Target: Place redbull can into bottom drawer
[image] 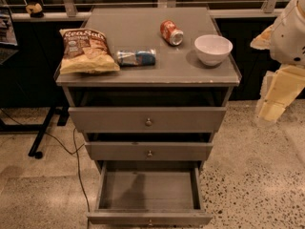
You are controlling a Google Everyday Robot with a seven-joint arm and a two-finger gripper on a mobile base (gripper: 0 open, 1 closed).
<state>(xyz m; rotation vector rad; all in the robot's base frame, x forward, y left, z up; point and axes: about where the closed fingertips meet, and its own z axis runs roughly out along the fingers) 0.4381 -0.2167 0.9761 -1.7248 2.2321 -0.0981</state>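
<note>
One redbull can (136,57) lies on grey tabletop (143,27); pincer (272,109) over speckled floor (252,175), state unclear.

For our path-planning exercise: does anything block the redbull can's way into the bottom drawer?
Nothing visible: the redbull can lies on the cabinet top, the bottom drawer stands open below, the claw hangs at the right.
</note>
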